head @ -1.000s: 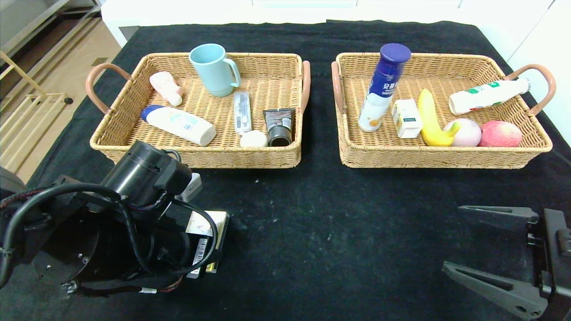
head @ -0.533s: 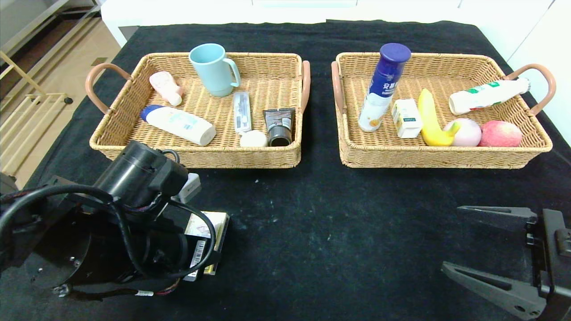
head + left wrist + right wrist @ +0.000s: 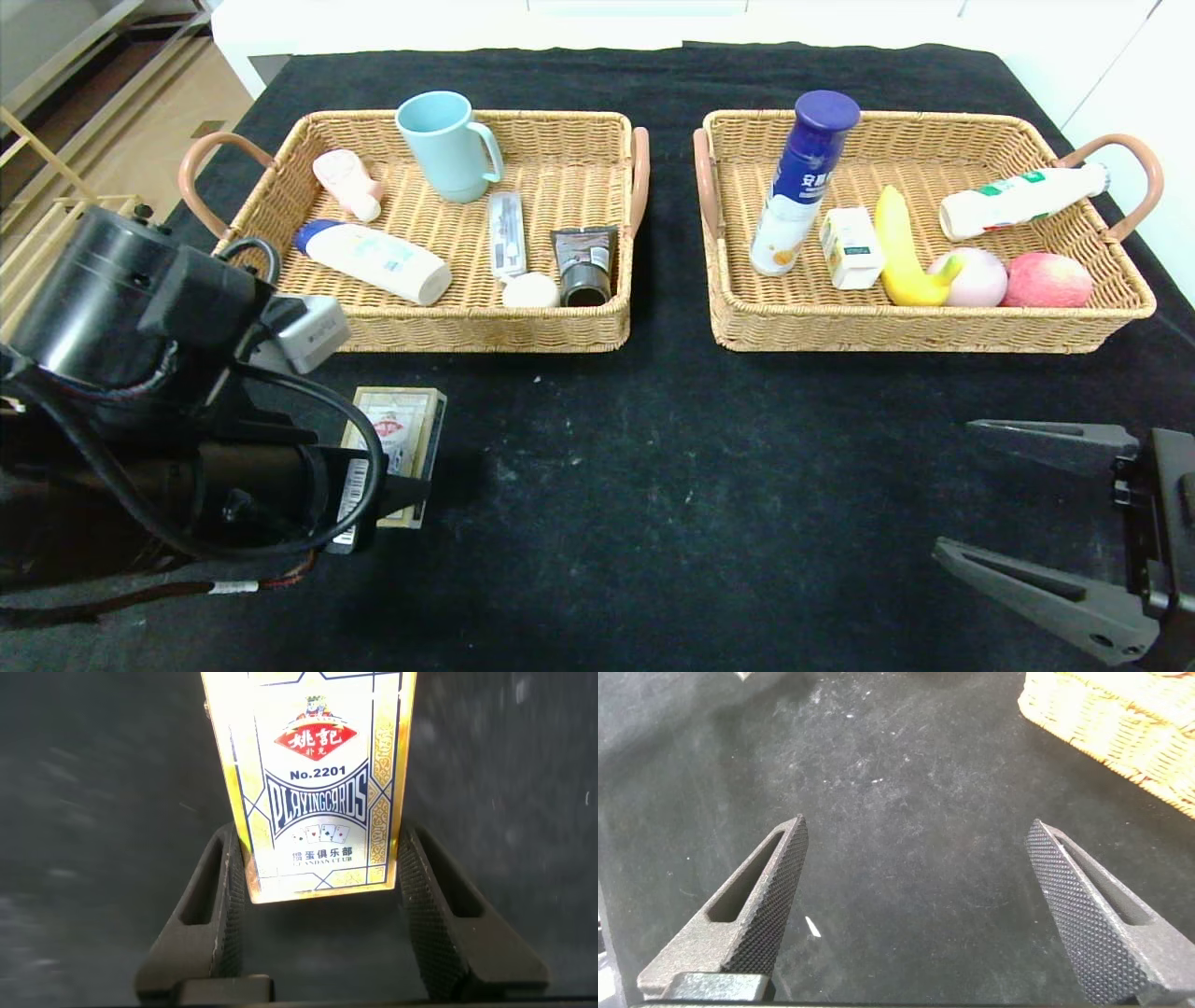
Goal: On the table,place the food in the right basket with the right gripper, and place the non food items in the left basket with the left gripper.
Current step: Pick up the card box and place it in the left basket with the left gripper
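Now my left tool (image 3: 322, 891) clamps the card box (image 3: 318, 784), non-food bound for the left basket (image 3: 280, 159); right tool (image 3: 920, 910) idles wide.

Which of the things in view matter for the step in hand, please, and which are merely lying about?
In hand:
- playing card box, clamped in the left end effector
- left basket, where it goes

Lying about:
- mug, already sorted
- banana, already sorted
- right end effector, open and idle
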{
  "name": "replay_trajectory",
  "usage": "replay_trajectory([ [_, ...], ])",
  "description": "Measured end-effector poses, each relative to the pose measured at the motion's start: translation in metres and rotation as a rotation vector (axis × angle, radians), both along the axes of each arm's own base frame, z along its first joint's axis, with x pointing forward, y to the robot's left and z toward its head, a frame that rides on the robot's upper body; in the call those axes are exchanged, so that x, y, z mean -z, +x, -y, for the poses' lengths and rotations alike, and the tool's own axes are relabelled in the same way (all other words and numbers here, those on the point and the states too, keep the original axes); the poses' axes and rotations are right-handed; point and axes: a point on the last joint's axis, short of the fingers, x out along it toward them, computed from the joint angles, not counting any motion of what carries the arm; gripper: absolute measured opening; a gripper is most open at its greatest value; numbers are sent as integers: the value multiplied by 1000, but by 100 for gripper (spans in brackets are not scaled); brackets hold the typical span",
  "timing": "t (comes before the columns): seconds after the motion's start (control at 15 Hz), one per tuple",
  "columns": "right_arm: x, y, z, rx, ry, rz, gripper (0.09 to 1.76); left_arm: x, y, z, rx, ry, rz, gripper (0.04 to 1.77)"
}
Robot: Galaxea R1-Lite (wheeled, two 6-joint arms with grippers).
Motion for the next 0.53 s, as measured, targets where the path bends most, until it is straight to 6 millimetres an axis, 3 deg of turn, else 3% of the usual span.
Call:
replay_trajectory([
  [0.53, -2, -2, 1, 4, 3, 14, 171, -71, 14, -32, -31, 108, 256, 101],
])
